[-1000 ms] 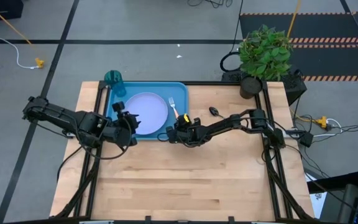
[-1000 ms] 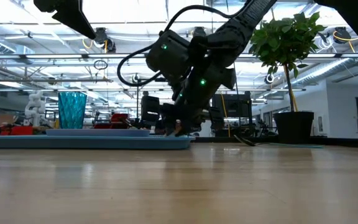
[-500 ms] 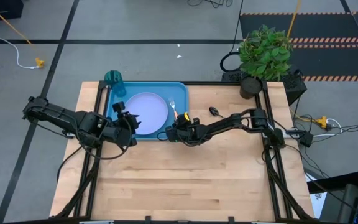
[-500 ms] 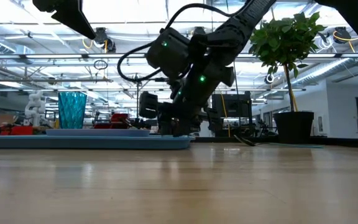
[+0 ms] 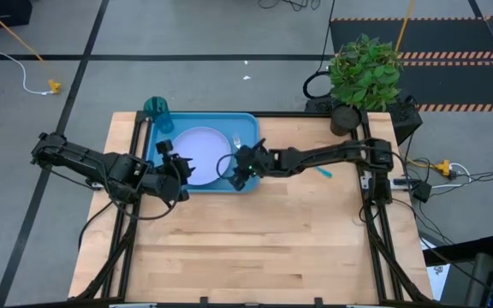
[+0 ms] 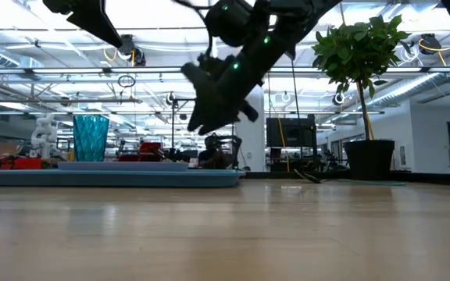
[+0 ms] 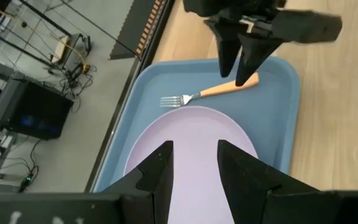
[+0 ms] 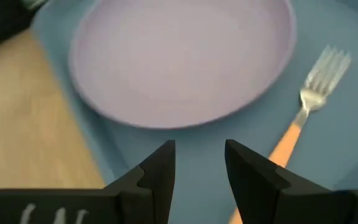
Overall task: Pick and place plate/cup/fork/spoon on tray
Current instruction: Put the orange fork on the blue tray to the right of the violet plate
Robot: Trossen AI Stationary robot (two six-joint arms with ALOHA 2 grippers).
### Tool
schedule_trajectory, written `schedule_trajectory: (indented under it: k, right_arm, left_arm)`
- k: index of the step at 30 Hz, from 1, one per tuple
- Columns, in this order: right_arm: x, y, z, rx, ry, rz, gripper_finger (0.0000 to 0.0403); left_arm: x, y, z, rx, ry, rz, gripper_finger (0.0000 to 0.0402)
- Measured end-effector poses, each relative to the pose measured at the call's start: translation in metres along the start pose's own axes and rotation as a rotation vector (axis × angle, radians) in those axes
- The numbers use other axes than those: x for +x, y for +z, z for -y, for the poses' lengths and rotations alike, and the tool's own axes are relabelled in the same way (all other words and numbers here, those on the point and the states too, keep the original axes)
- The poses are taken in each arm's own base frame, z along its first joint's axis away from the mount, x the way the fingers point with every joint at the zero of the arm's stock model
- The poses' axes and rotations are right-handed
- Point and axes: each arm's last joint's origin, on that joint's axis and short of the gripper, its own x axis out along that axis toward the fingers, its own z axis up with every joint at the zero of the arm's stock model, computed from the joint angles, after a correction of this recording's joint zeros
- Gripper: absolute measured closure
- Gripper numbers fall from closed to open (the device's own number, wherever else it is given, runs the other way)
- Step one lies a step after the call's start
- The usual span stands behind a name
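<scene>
In the high view the right gripper [image 5: 240, 168] hung above the tray's lower right corner, a little left of frame centre, its two dark fingers apart and holding nothing; its own wrist view showed the gap between the fingers open over bare blue plastic, with the fork's handle just beside one fingertip but not touched. The left gripper [image 5: 181, 172] waited at the tray's lower left edge, fingers likewise spread and empty, the plate visible through the gap in the left wrist view. The tray [image 5: 248, 127] was a bright blue, smooth plastic rectangle with rounded corners and a raised rim, lying at the upper left of the wooden table [image 5: 264, 248], whose top was pale planked timber. On the tray lay the plate [image 5: 204, 150], round, flat and matte lavender-white, filling much of the tray's middle. To its right, on the tray floor, lay the fork [image 5: 240, 145], silver tines pointing toward the frame's top and an orange-tan handle below. The cup [image 5: 156, 109], a translucent teal tumbler with faceted walls, stood upright at the tray's upper left corner. The spoon's light-blue handle [image 5: 323, 172] showed on the table right of the tray, beside the right arm.
</scene>
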Motion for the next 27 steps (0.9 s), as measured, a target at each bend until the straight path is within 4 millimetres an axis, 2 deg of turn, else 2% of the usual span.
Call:
schedule_trajectory:
  k: [5,9,17,27]
  right_arm:
    - [-0.002,-0.007,0.010,-0.360,0.048,-0.134,0.0293]
    - [-0.001,-0.013,0.018,-0.535,0.083,-0.187,0.0326]
    - [0.012,-0.021,0.049,-0.607,0.048,-0.225,0.0398]
    - [0.020,-0.028,0.066,-0.597,0.101,-0.206,0.0402]
  left_arm:
    - [0.000,0.004,0.000,0.039,-0.003,0.029,0.0275]
    - [0.001,0.006,0.000,0.081,0.000,0.048,0.0275]
    - [0.002,0.008,-0.002,0.130,0.010,0.055,0.0275]
    - [0.010,0.008,-0.011,0.086,0.045,0.024,0.0275]
